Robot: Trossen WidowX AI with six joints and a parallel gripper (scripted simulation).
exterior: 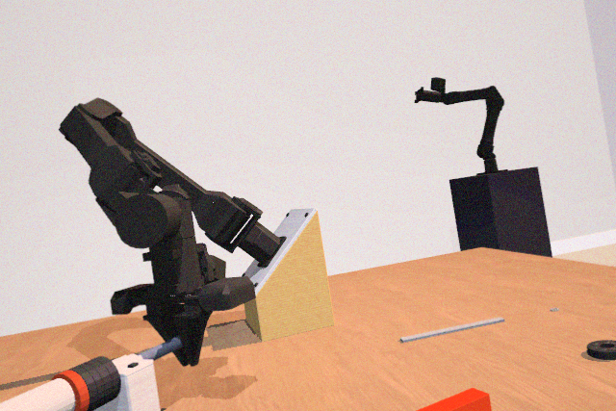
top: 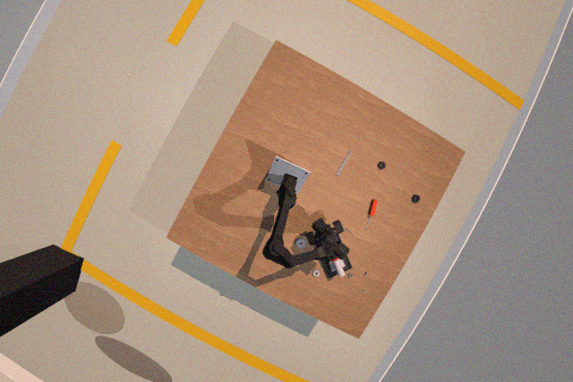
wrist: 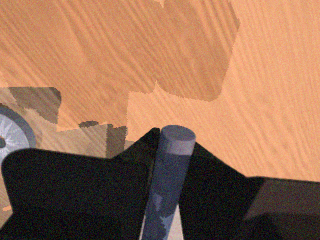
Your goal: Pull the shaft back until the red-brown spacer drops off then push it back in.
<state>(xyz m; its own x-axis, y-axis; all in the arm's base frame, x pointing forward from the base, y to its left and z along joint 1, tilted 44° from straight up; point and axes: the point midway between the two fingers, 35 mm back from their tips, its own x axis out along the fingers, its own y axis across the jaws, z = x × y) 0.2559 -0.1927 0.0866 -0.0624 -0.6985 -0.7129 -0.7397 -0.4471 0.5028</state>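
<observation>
My gripper (exterior: pixel 187 346) (wrist: pixel 166 136) is shut on the blue-grey shaft (exterior: pixel 163 348) (wrist: pixel 167 185), near its free end. In the exterior view the shaft runs into a white upright block (exterior: pixel 141 378). Behind that block sit a black ribbed stack (exterior: pixel 105 375), then an orange-red ring (exterior: pixel 78 391), then a white cylindrical part (exterior: pixel 37 400) cut off by the frame edge. From above, the white part (top: pixel 339 267) and a bit of red (top: pixel 335 259) show beside the hand. I cannot tell from these views whether there is a gap at the ring. The big housing block cannot be made out clearly.
A grey disc (top: pixel 301 241) (wrist: pixel 14 140) lies beside the hand, with a smaller ring (top: pixel 316 273) nearby. A red-handled screwdriver (top: pixel 373 207) (exterior: pixel 465 400), a thin rod (top: pixel 344 163) (exterior: pixel 452 329) and two black rings lie farther off. The arm's wedge mount (exterior: pixel 298 292) stands behind the gripper.
</observation>
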